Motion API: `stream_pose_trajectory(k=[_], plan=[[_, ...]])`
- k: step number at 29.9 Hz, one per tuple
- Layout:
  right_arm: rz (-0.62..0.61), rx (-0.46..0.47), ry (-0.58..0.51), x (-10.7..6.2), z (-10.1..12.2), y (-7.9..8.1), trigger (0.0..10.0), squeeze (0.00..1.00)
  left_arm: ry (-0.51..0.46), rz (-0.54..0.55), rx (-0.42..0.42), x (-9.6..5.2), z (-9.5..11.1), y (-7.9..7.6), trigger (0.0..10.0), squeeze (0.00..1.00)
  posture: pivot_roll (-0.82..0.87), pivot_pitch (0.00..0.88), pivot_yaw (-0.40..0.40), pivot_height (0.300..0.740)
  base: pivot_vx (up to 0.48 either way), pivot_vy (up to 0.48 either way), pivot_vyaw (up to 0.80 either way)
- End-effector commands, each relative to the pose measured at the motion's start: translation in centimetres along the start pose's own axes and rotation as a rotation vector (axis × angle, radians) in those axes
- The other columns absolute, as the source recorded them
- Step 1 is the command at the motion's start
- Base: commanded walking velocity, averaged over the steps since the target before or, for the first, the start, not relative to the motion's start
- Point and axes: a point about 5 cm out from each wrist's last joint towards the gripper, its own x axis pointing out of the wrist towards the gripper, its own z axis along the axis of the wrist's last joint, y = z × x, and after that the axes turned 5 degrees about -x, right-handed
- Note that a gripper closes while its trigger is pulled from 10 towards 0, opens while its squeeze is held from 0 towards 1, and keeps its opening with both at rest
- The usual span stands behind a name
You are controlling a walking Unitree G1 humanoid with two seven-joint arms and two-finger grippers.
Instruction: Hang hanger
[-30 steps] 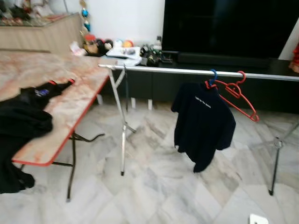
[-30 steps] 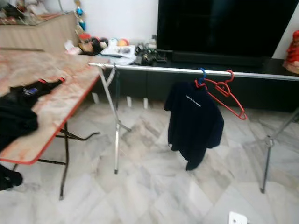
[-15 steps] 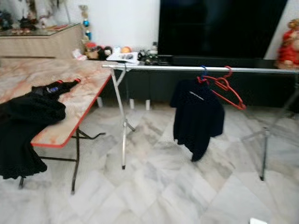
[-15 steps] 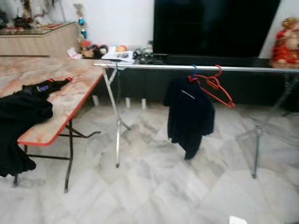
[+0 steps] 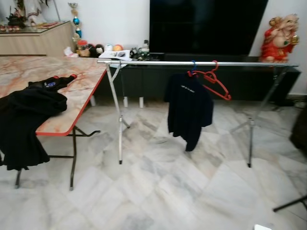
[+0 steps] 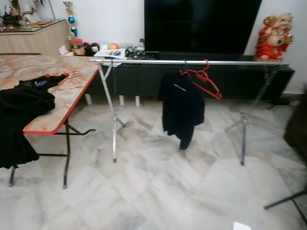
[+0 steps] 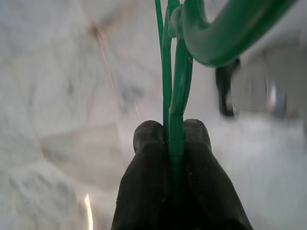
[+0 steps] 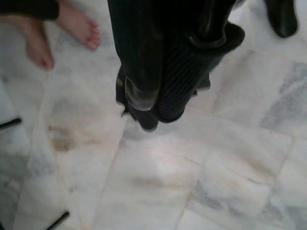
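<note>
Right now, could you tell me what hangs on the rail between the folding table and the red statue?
In the left eye view, a dark shirt on a blue hanger and an empty red hanger hang on the rail.

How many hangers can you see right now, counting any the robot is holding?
3. A blue hanger carrying the dark shirt hangs on the rail, an empty red hanger beside it, and a green hanger is clamped in the left gripper. Others may lie under the clothes on the table.
</note>
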Motion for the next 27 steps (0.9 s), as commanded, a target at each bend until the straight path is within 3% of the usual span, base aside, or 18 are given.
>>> stream_pose_trajectory(k=[1,11,15,17,19,20,21,22,27], plan=[[0.004,-0.002,-0.068,0.2,2.0,0.2,10.0,0.00,0.007,-0.014,0.003,0.0,-0.5,-0.6,10.0,0.00,0.14,0.000,-0.030,0.740,0.000,0.000,0.00],[0.049,-0.018,-0.135,0.4,3.8,1.6,10.0,0.00,-0.100,-0.008,0.037,0.1,2.7,0.4,10.0,0.00,0.14,0.000,-0.030,0.740,0.000,0.000,0.00],[0.056,-0.020,-0.141,0.4,4.0,1.7,10.0,0.00,-0.110,-0.008,0.040,0.1,3.1,0.5,10.0,0.00,0.14,0.000,-0.030,0.740,0.000,0.000,0.00],[0.089,-0.035,-0.149,0.5,4.4,4.2,10.0,0.00,-0.106,-0.021,0.045,0.2,3.2,0.3,10.0,0.00,0.14,0.000,-0.032,0.740,0.000,0.000,0.00],[0.089,-0.035,-0.149,0.5,4.4,4.2,10.0,0.00,-0.106,-0.021,0.045,0.2,3.2,0.3,10.0,0.00,0.14,0.000,-0.032,0.740,0.000,0.000,0.00],[0.090,-0.037,-0.144,0.5,4.4,5.0,10.0,0.00,-0.098,-0.028,0.042,0.2,3.0,0.1,10.0,0.00,0.14,0.000,-0.032,0.740,0.000,0.000,0.00],[0.077,-0.039,-0.112,0.4,3.4,5.2,10.0,0.00,-0.073,-0.040,0.040,0.2,2.3,-0.2,10.0,0.00,0.13,0.000,-0.030,0.740,0.000,0.000,0.00],[0.042,-0.043,-0.038,0.2,1.0,4.5,10.0,0.00,-0.016,-0.053,0.045,0.1,0.6,-0.7,10.0,0.00,0.12,0.000,-0.027,0.740,0.000,0.000,0.00],[0.018,-0.038,0.018,-0.2,-1.4,3.7,10.0,0.00,0.018,-0.056,0.039,-0.1,-0.7,-0.7,10.0,0.00,0.12,0.000,-0.023,0.740,0.000,0.000,0.00]])
